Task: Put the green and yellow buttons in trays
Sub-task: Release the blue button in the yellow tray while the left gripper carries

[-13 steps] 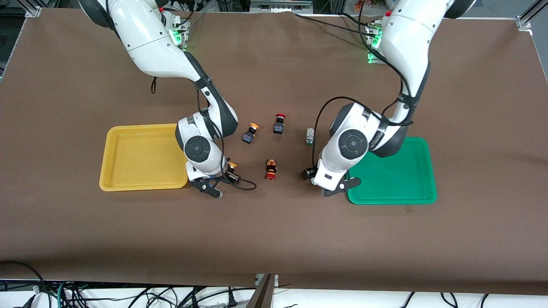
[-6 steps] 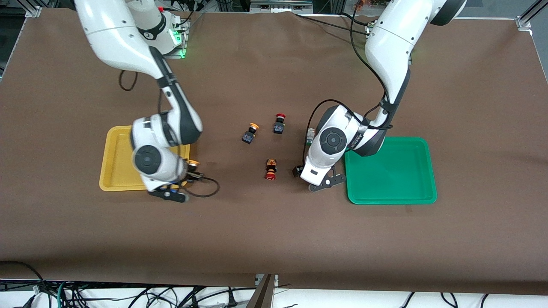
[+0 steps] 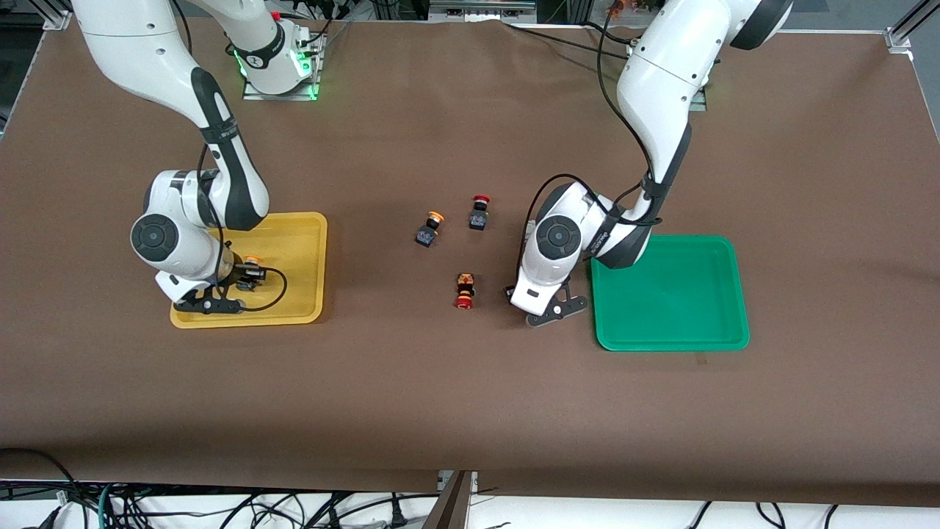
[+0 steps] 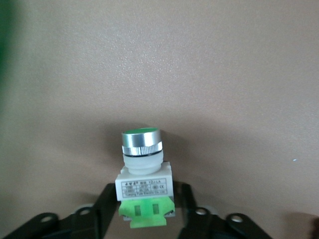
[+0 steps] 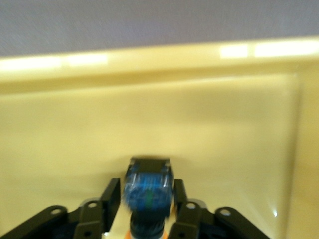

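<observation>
My right gripper (image 3: pixel 239 283) is shut on a yellow-capped button (image 3: pixel 251 261) and holds it low over the yellow tray (image 3: pixel 297 246). In the right wrist view the button's blue-black body (image 5: pixel 148 186) sits between the fingers, with the tray floor (image 5: pixel 149 109) below. My left gripper (image 3: pixel 545 310) is low over the table beside the green tray (image 3: pixel 675 294). It is closing on a green-capped button (image 4: pixel 142 169) with a white body. A second yellow-capped button (image 3: pixel 429 227) lies mid-table. The other green button is hidden under the left arm.
A red-capped switch with a black body (image 3: pixel 479 211) lies beside the loose yellow button. A red-capped switch with an orange body (image 3: pixel 464 290) lies close to my left gripper, toward the right arm's end. A green blur of the green tray (image 4: pixel 5 30) shows at the left wrist view's edge.
My right arm carried the yellow button from the table beside the yellow tray to over the tray. My left arm shifted slightly away from the green tray and now covers the loose green button.
</observation>
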Robot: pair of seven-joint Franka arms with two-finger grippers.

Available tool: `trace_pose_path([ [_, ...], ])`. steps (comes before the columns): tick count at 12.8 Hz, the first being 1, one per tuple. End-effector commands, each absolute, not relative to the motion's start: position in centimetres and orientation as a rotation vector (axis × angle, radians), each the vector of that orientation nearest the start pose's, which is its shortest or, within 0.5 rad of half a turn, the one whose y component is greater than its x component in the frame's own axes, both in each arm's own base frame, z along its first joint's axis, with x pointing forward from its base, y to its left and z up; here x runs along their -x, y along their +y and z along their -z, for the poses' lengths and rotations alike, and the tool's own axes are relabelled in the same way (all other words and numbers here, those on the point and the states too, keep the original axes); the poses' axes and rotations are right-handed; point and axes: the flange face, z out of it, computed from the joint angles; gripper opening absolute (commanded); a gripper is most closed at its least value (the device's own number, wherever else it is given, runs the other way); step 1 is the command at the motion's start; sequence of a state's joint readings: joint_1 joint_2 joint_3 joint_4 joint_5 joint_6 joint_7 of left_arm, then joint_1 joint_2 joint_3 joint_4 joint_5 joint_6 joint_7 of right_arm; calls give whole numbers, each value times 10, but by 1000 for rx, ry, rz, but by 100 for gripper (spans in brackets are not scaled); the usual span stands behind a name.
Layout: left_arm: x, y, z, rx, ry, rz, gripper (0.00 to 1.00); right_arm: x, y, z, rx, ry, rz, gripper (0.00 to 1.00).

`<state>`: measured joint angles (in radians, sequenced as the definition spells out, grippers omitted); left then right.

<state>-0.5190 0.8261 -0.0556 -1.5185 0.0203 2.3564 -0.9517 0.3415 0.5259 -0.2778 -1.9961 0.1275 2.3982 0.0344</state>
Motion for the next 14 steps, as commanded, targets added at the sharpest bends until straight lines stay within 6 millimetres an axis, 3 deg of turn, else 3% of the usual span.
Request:
trace_pose_path([
  [1, -594, -382, -187, 3095, -642, 17, 0, -592, 75, -231, 3071, 187, -221, 98],
  [3, -607, -358, -220, 3091, -582, 1, 0, -598, 130, -253, 3023, 401, -306, 98],
  [5, -616, -303, -262, 3099, -302, -82, 0, -585, 205, -255, 3001, 590, -322, 98],
  [7, -607, -236, -277, 3101, -28, -132, 0, -568, 266, -250, 2960, 756, -331, 98],
  [8, -602, -204, -276, 3095, 103, -164, 0, -556, 293, -244, 2938, 792, -343, 98],
  [10, -591, -162, -264, 3087, 237, -213, 0, -534, 333, -228, 2872, 898, -383, 98],
  [12, -578, -140, -233, 3090, 322, -208, 0, -511, 365, -214, 2842, 954, -370, 98],
  [14, -559, -136, -198, 3105, 327, -134, 0, -492, 392, -197, 2844, 990, -325, 98],
])
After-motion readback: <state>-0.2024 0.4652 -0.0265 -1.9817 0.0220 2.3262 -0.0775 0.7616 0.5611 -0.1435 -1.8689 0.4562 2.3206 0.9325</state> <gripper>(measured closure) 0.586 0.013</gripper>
